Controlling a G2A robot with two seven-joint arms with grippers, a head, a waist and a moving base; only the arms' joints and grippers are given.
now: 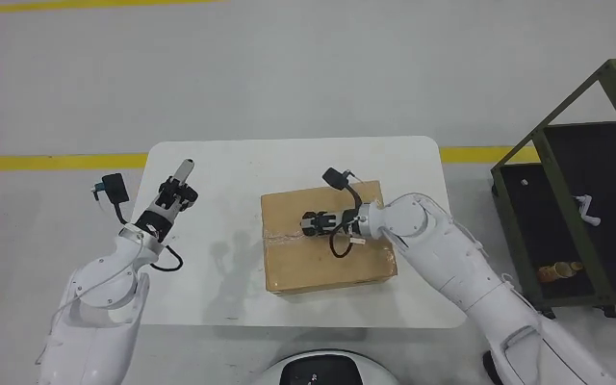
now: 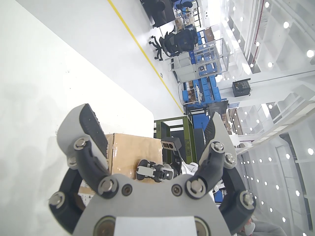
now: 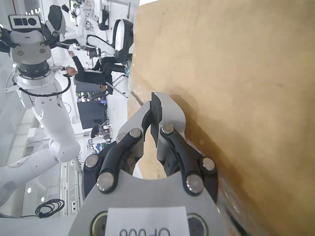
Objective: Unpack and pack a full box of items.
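A closed brown cardboard box (image 1: 327,262) with a tape seam along its top stands in the middle of the white table (image 1: 241,164). My right gripper (image 1: 307,224) lies flat on the box top near the seam, its fingers pressed together; in the right wrist view the right gripper (image 3: 153,105) rests shut against the cardboard box (image 3: 233,62). My left gripper (image 1: 183,176) hangs over the table's left part, apart from the box. Seen from its own wrist, the left gripper (image 2: 152,124) is open with nothing between its fingers (image 2: 92,126), and the box (image 2: 133,148) lies beyond it.
A dark green metal cart (image 1: 568,202) stands off the table's right end, holding small items. A yellow floor line (image 1: 67,161) runs behind the table. Bare tabletop lies left of the box and along the far edge.
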